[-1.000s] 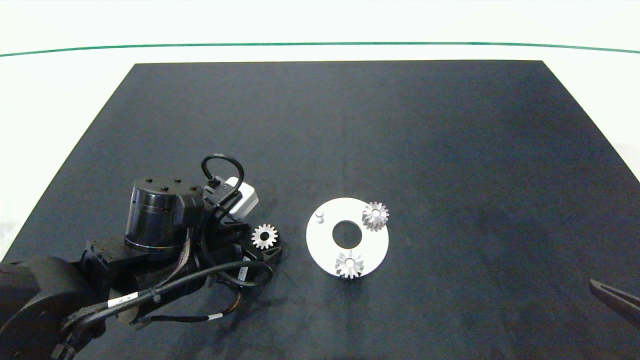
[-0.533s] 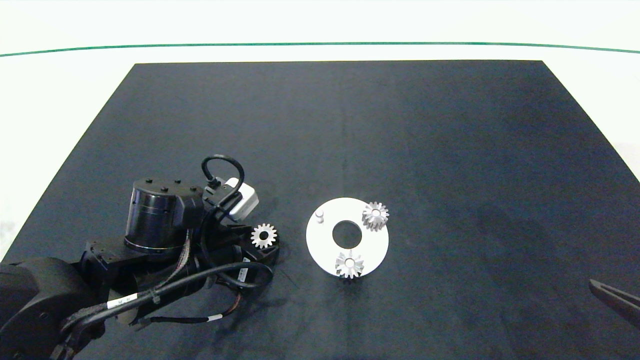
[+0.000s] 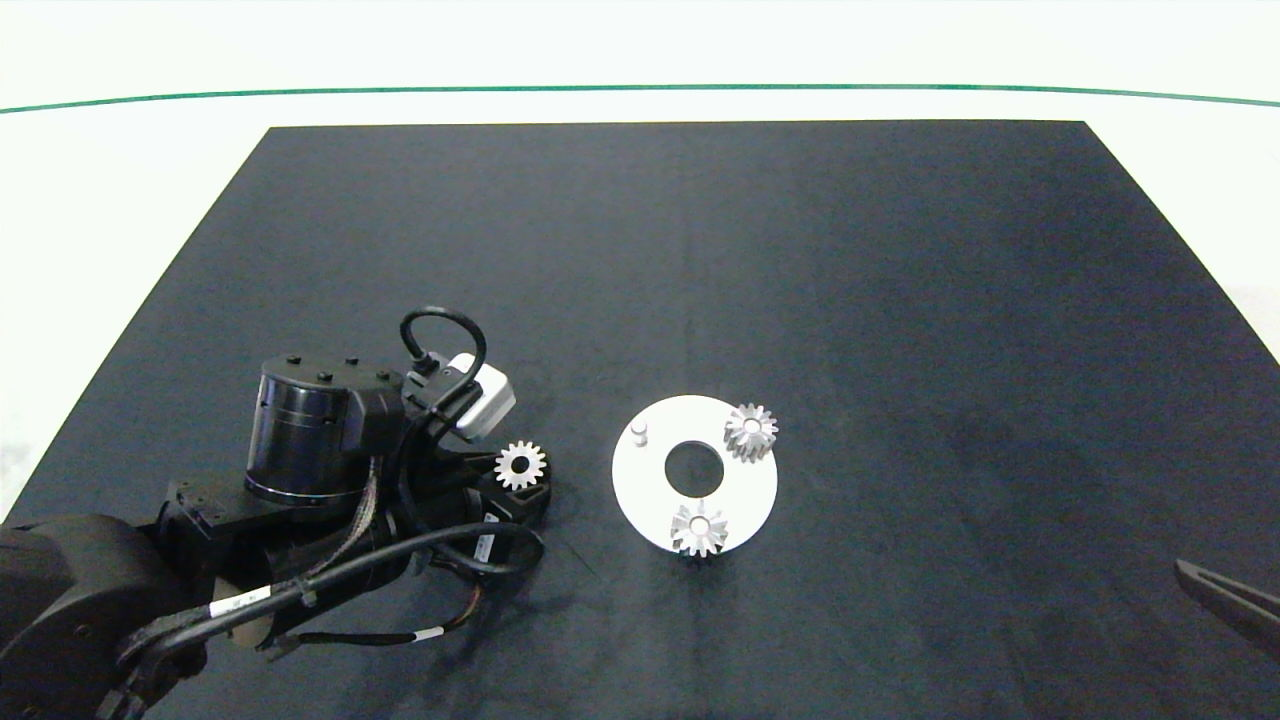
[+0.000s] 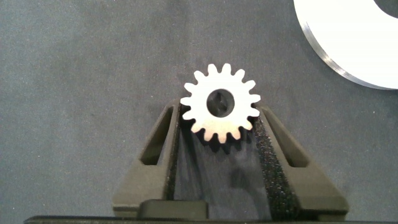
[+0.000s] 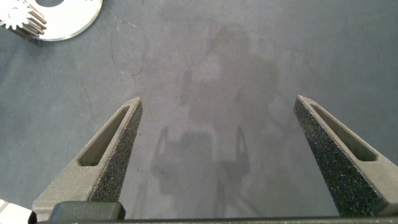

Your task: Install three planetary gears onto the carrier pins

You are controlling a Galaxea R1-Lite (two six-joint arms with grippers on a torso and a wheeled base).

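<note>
Two gears sit on the disc; left gripper pinches a third gear beside its rim, right gripper spread wide.

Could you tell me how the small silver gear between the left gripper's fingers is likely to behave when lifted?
The small silver metal gear looks rigid, so it probably won't flex. It is pinched near the tips of the left gripper, by its pointed teeth, so it might pivot or slip. If dropped on edge, it would likely roll.
</note>
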